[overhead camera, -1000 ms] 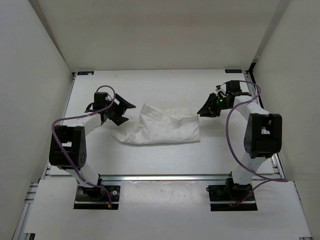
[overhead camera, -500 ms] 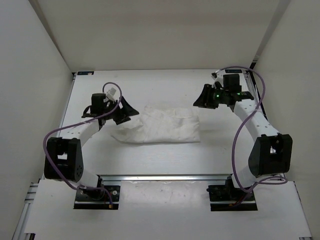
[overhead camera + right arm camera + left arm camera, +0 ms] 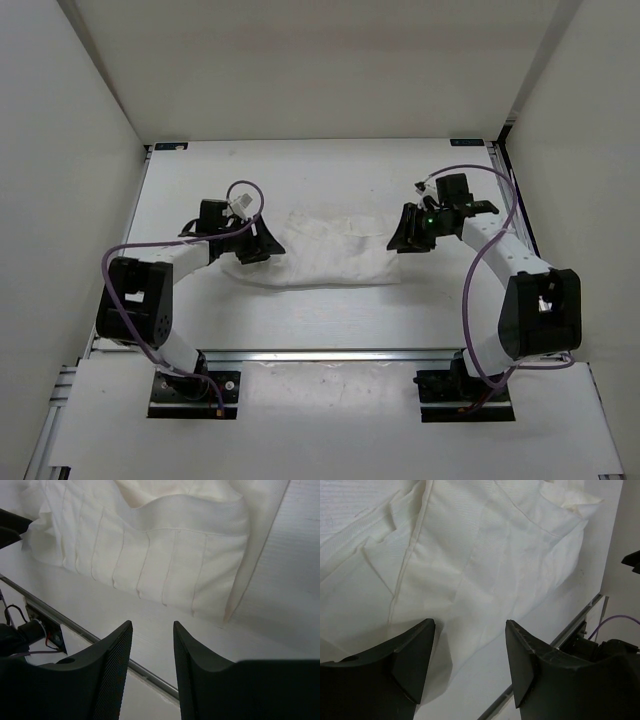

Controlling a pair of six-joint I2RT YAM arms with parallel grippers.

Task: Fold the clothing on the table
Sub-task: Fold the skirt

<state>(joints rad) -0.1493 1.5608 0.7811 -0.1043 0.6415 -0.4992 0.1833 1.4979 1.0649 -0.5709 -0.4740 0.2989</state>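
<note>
The clothing [image 3: 335, 252] is a crinkled white garment lying flat in the middle of the table [image 3: 330, 175]. My left gripper [image 3: 262, 240] is at its left edge, low over the cloth. In the left wrist view that gripper [image 3: 470, 624] is open, its fingers straddling the near edge of the clothing [image 3: 485, 545] with nothing pinched. My right gripper [image 3: 402, 236] is at the garment's right edge. In the right wrist view it [image 3: 152, 623] is open over bare table, just short of the pleated hem of the clothing [image 3: 165, 555].
An aluminium rail [image 3: 330, 353] runs along the table's near edge, with both arm bases on the near side of it. White walls close in the left, right and far sides. Purple cables loop off both arms.
Both arms have moved toward the table's near side, still by the clothing: the left gripper at its left edge, the right gripper at its right edge. The left jaws have narrowed slightly.
</note>
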